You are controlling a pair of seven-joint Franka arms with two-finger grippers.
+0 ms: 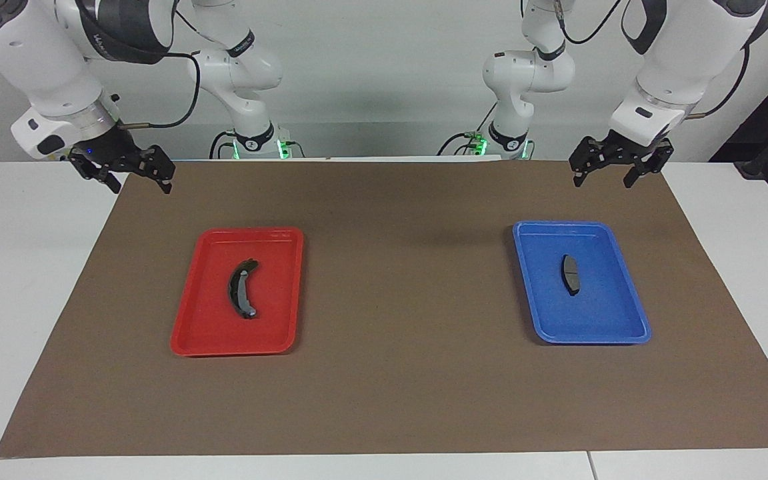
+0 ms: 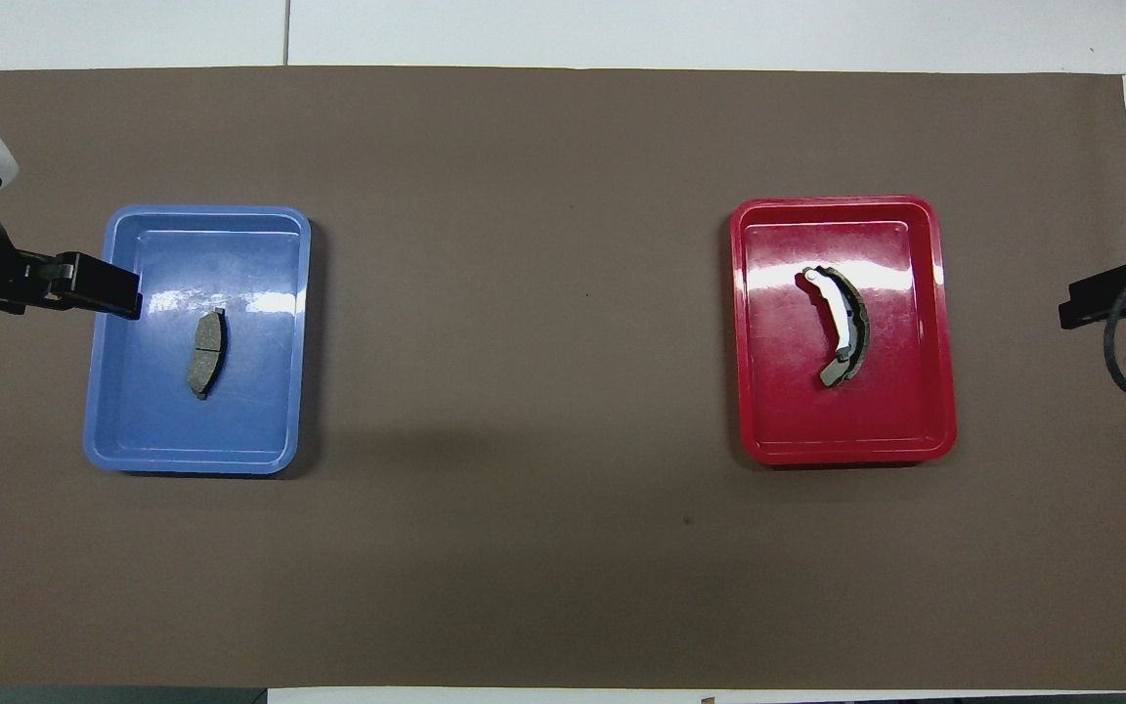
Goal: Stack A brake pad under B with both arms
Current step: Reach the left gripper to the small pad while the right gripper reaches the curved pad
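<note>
The short grey A brake pad [image 1: 570, 274] lay flat in the middle of the blue tray [image 1: 631, 320], toward the left arm's end of the brown mat [image 1: 397, 387]. The long curved pad B [image 1: 243, 289] lay in the middle of the red tray [image 1: 191, 333], toward the right arm's end. The left gripper [image 1: 604, 179] hung by the outer edge of the blue tray and the right gripper [image 1: 141, 184] by the mat's edge beyond the red tray, both with fingers apart and holding nothing.
</note>
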